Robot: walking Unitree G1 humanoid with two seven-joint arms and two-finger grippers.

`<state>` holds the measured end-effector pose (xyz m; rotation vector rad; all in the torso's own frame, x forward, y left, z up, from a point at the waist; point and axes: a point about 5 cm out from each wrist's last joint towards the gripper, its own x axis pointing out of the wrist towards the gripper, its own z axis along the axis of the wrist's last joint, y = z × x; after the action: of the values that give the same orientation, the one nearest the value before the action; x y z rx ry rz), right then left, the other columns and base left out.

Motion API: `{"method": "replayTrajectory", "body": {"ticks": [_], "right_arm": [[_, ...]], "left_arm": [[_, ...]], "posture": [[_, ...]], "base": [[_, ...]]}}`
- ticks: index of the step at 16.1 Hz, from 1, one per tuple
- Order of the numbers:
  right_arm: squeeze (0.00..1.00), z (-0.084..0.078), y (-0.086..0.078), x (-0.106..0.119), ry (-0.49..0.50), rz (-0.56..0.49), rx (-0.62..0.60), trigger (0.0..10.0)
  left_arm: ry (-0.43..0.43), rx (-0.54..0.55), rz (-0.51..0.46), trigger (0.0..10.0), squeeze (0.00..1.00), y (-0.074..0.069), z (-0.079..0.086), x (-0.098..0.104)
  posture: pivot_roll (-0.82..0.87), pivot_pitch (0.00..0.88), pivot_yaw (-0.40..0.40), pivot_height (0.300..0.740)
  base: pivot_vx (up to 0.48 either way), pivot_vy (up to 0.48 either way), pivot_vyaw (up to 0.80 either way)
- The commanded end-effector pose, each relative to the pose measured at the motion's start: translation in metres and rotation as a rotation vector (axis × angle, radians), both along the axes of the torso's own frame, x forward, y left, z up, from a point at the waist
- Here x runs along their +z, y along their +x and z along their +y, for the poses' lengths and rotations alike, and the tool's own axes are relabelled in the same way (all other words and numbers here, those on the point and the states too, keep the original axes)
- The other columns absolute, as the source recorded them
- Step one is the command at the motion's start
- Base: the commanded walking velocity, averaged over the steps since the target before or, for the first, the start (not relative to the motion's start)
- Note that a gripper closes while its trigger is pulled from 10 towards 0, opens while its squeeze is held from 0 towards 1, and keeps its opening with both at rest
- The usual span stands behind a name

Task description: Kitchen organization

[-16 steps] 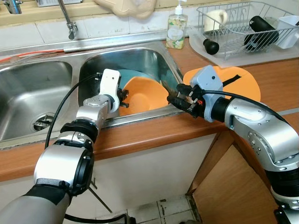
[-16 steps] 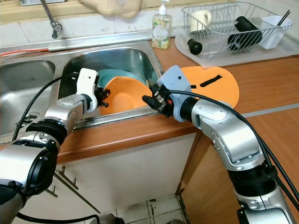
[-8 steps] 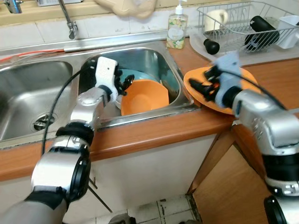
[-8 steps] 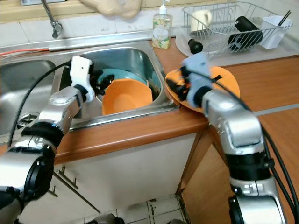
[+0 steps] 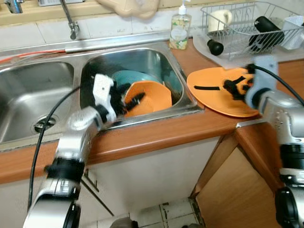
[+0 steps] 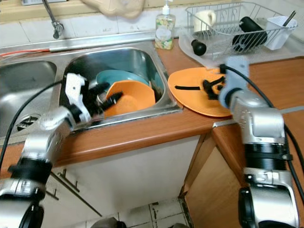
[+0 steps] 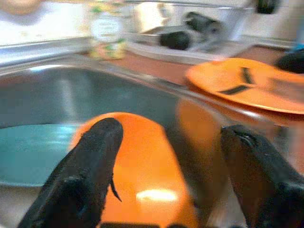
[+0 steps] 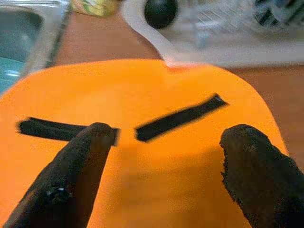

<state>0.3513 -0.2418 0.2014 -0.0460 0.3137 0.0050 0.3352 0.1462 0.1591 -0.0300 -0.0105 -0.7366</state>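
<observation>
Sink [image 5: 142, 57]: teal dish [image 5: 130, 77] half-hidden behind orange bowl [image 5: 151, 95].

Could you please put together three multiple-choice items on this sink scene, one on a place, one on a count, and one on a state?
1. Where does the orange bowl sit?
A. in the dish rack
B. in the sink basin
C. on the floor

2. How many black strips mark the orange board?
A. two
B. five
C. none

3. How does the left gripper stand?
A. shut on a sponge
B. shut on the tap
C. open by the bowl

Answers: 1 B, the bowl lies inside the sink basin; 2 A, the right wrist view shows two strips; 3 C, its fingers stand apart, holding nothing.
</observation>
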Motion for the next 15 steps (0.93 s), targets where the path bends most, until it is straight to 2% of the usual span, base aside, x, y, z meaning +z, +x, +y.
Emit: {"method": "replayTrajectory", "body": {"ticks": [1,2,4,5,6,7,8,9,10,11,12,14,15], "right_arm": [[1.0,-0.014,0.003,0.006,0.007,-0.024,-0.067,10.0],[1.0,-0.024,0.003,0.003,-0.006,-0.014,-0.112,10.0],[1.0,-0.029,0.004,0.002,-0.009,-0.008,-0.135,10.0],[1.0,-0.037,0.006,-0.003,0.046,-0.002,-0.156,10.0],[1.0,-0.039,0.006,-0.004,0.055,0.0,-0.159,10.0],[1.0,-0.04,0.008,-0.008,0.105,0.015,-0.145,10.0],[0.43,-0.039,0.009,-0.009,0.125,0.025,-0.128,10.0],[0.0,-0.034,0.011,-0.016,0.202,0.052,-0.074,10.0],[0.0,-0.032,0.012,-0.02,0.269,0.063,-0.051,10.0],[0.0,-0.029,0.012,-0.022,0.325,0.063,-0.022,10.0],[0.0,-0.027,0.013,-0.023,0.352,0.062,0.007,10.0],[0.0,-0.021,0.011,-0.022,0.422,0.065,0.081,10.0],[0.0,-0.019,0.01,-0.021,0.451,0.067,0.106,8.7]], "left_arm": [[0.0,-0.061,-0.007,10.0,1.0,-0.01,-0.005,0.005],[-0.003,-0.082,0.002,10.0,1.0,-0.018,-0.007,0.005],[-0.002,-0.091,0.014,10.0,1.0,-0.023,-0.008,0.005],[0.0,-0.107,0.03,10.0,1.0,-0.032,-0.01,0.003],[0.001,-0.109,0.035,10.0,1.0,-0.034,-0.011,0.002],[0.011,-0.108,0.046,10.0,1.0,-0.037,-0.012,0.002],[0.011,-0.102,0.047,10.0,1.0,-0.037,-0.012,0.002],[0.006,-0.086,0.052,10.0,1.0,-0.038,-0.012,0.003],[0.004,-0.082,0.058,10.0,0.99,-0.039,-0.012,0.003],[0.006,-0.081,0.061,10.0,0.91,-0.039,-0.012,0.003],[0.008,-0.079,0.064,10.0,0.9,-0.039,-0.012,0.004],[0.007,-0.071,0.069,10.0,0.8,-0.038,-0.012,0.004],[-0.001,-0.067,0.07,10.0,0.7,-0.036,-0.012,0.005]], "posture": [[-0.1,0.0,0.064,0.74],[-0.1,0.0,0.066,0.74],[-0.1,0.0,0.066,0.74],[-0.1,0.0,0.069,0.74],[-0.1,0.0,0.071,0.74],[-0.1,0.0,0.071,0.74],[-0.1,0.0,0.071,0.74],[-0.1,0.0,0.071,0.74],[-0.1,0.0,0.071,0.74],[-0.1,0.0,0.069,0.74],[-0.1,0.0,0.069,0.74],[-0.09,0.0,0.069,0.74],[-0.09,0.0,0.069,0.74]], "base": [[0.0,0.0,0.0],[0.0,0.0,0.0],[0.0,0.0,0.0],[0.0,0.0,0.0],[0.0,0.0,0.0],[0.0,0.0,0.0],[0.0,0.0,0.0],[0.0,0.0,0.0],[0.0,0.0,0.0],[0.0,0.0,0.0],[0.0,0.0,0.0],[0.0,0.0,0.0],[0.0,0.0,0.0]]}}
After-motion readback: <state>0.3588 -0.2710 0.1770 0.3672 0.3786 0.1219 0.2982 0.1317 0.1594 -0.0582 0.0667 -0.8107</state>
